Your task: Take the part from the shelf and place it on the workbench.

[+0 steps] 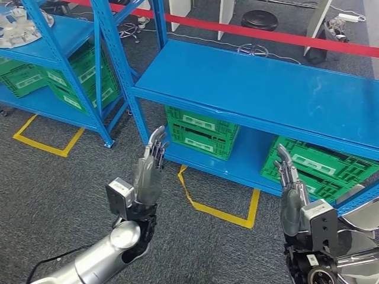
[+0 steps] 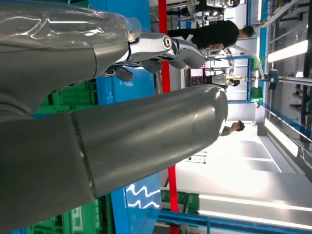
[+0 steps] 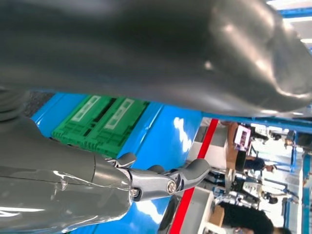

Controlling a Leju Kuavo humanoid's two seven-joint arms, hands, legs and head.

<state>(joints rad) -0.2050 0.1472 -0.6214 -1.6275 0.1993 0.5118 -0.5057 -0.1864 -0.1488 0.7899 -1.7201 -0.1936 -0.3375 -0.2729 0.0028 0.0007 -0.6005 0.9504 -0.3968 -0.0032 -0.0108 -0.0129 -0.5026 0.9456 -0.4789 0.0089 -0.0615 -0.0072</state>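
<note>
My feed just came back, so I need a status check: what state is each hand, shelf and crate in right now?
Left hand: raised, fingers apart, holding nothing.
Right hand: raised, fingers apart, holding nothing.
Near shelf: top board bare.
Green crates: folded flat, stacked on the lower board.
Far shelf: pale part lying on its top board, untouched.

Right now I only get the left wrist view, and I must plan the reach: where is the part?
Observer: Some pale parts lie on the top board of the far blue shelf, ahead and to the robot's left.
Operator: Is the right robot hand busy?
Observer: No. The right robot hand is raised, fingers apart, holding nothing.
Operator: Anything on the floor ahead?
Observer: Yellow tape marks the carpet in front of the near shelf.
</note>
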